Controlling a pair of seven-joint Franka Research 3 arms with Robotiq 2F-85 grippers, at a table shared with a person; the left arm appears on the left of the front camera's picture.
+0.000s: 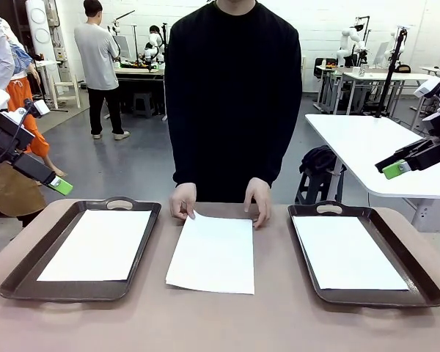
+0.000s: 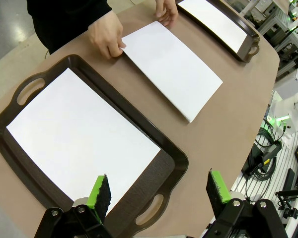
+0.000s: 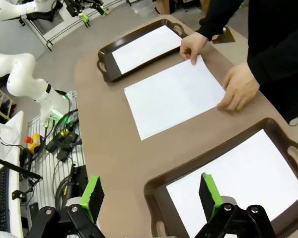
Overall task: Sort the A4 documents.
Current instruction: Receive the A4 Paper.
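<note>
A4 documents [image 1: 211, 253] lie well below the left end effector [image 2: 159, 188] and right end effector [image 3: 150, 191], both wide.

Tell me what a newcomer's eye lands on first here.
A plain white A4 paper sheet lies centred on the tan table, its far corners held by a person's hands. Dark brown handled trays flank it, the left tray and the right tray each holding another white sheet. The left gripper and right gripper hang open, raised at either side.
</note>
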